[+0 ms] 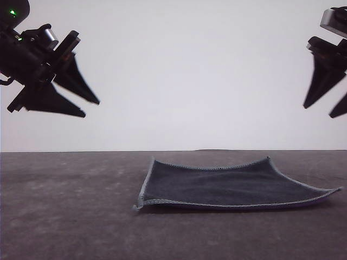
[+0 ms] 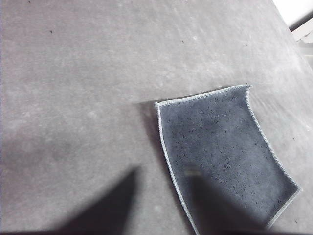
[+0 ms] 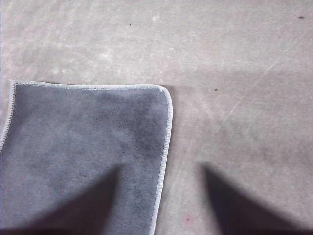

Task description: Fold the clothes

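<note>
Dark grey square cloth spread on the grey table, right of centre in the front view, dark face up, a light grey stitched hem running round the edge. Near edge and corners slightly curled off the surface, with a thin sliver of purple just visible under the near right corner. Unfolded, a single layer as far as can be told. Left gripper hanging high above the table at the far left of the front view, well apart from the cloth, black pointed fingers spread with a clear gap between the tips, nothing held. Right gripper likewise high at the far right edge of the front view, partly cut off by the frame, fingers parted and pointing down, empty. From the left wrist camera, cloth seen lying flat, one dark fingertip looming over its near part, the other over bare table. From the right wrist camera, a corner of the cloth below one finger, the other finger above bare table. No contact between either gripper and cloth.
</note>
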### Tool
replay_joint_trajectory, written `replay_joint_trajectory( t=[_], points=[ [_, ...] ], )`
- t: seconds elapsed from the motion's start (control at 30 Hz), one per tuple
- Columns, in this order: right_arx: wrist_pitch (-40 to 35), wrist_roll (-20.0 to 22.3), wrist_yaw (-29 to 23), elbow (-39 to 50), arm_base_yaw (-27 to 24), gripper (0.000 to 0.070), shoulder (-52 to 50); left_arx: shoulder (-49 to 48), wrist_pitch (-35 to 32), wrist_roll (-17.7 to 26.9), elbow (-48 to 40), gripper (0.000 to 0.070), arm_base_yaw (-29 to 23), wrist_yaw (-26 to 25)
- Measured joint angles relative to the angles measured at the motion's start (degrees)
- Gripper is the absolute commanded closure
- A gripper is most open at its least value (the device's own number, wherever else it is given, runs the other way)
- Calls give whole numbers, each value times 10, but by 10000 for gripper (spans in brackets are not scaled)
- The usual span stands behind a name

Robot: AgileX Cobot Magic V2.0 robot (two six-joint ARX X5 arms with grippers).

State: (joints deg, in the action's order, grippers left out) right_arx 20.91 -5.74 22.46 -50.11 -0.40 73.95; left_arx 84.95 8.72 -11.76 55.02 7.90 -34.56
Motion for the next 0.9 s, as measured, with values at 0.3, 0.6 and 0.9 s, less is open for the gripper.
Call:
replay_joint_trajectory(
  t=[0.3, 0.6, 0.9],
  points=[
    [-29, 5, 63, 0, 0, 163, 15, 14, -8, -12, 9, 224, 16, -14],
    [-107, -8, 113, -23, -1, 163, 129, 153, -3, -15, 107, 224, 34, -30],
    [-111, -20, 143, -126, -1, 163, 263, 292, 20, -29, 228, 225, 59, -54]
  ],
)
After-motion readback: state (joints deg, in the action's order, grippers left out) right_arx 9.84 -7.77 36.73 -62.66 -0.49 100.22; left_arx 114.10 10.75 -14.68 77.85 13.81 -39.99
